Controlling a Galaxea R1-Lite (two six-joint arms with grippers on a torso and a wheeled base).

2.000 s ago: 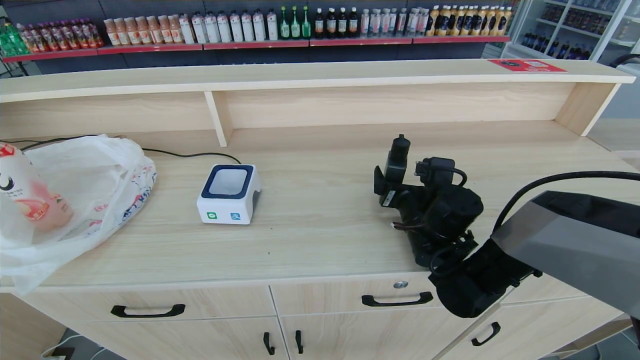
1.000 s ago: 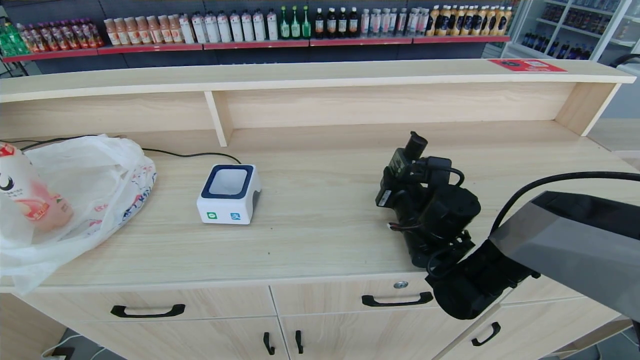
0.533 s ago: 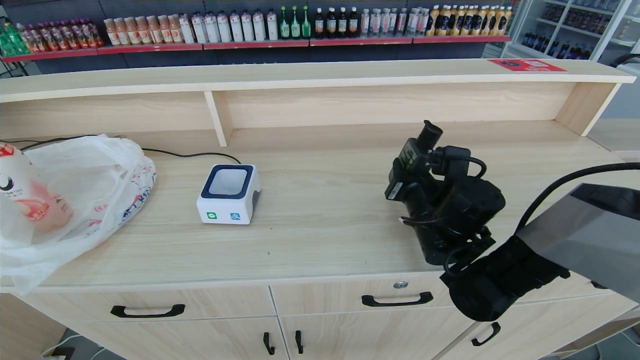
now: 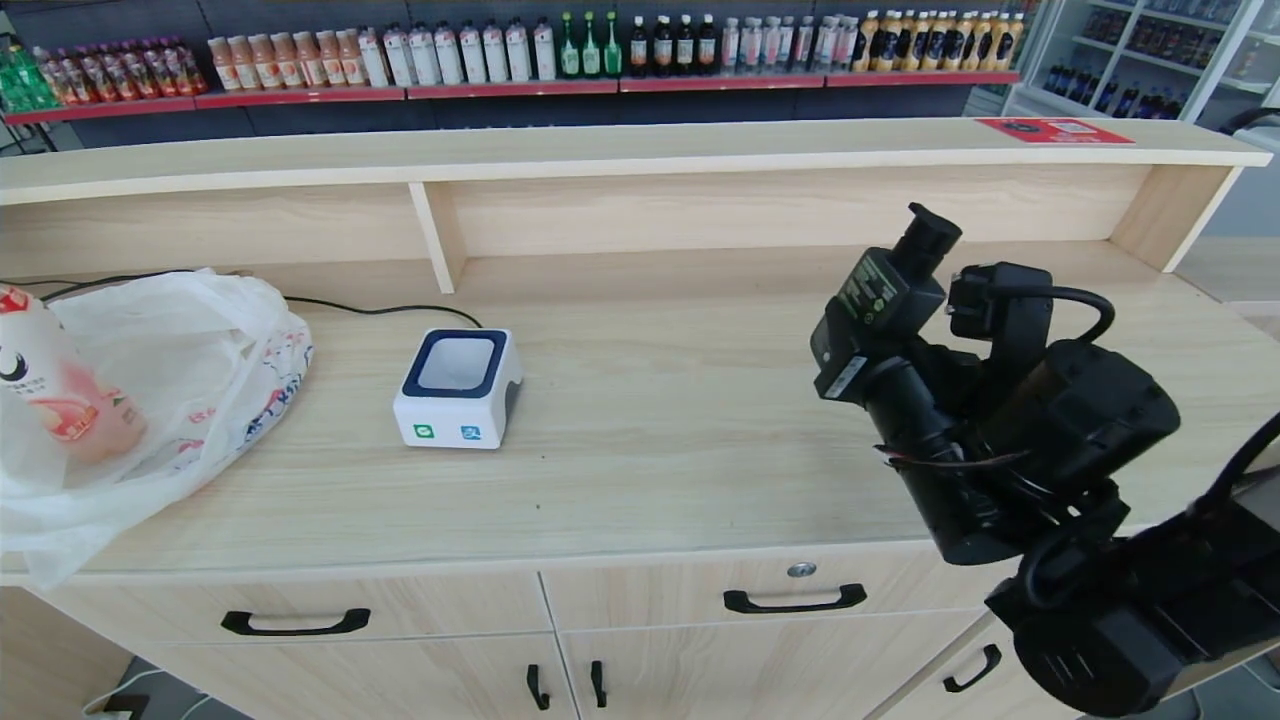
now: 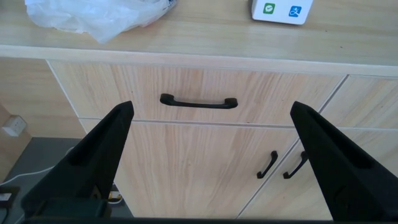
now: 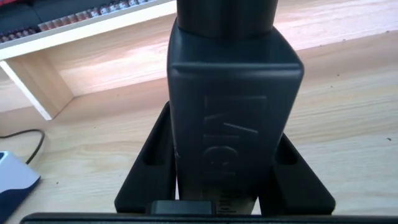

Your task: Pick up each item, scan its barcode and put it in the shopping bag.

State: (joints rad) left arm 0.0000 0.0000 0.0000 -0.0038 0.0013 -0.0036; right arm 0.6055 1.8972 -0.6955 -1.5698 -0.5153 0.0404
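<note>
My right gripper (image 4: 850, 350) is shut on a black square bottle (image 4: 885, 280) with a round cap. It holds the bottle tilted above the right side of the counter, cap pointing away and up. In the right wrist view the black bottle (image 6: 233, 106) stands between the two fingers (image 6: 146, 171). A white scanner (image 4: 458, 388) with a dark blue frame sits mid-counter. The white shopping bag (image 4: 190, 370) lies at the left end with a pink drink bottle (image 4: 55, 390) inside. My left gripper (image 5: 208, 155) is open, low in front of the counter's drawers.
A black cable (image 4: 370, 308) runs from the scanner along the back of the wooden counter (image 4: 640, 450). A raised shelf (image 4: 600, 150) with an upright divider (image 4: 435, 235) closes off the back. Drawers with black handles (image 5: 199, 101) sit below the counter's front edge.
My right gripper has risen and swung to the right with the black bottle, which now tilts more and sits higher above the counter. The bag and scanner have not moved.
</note>
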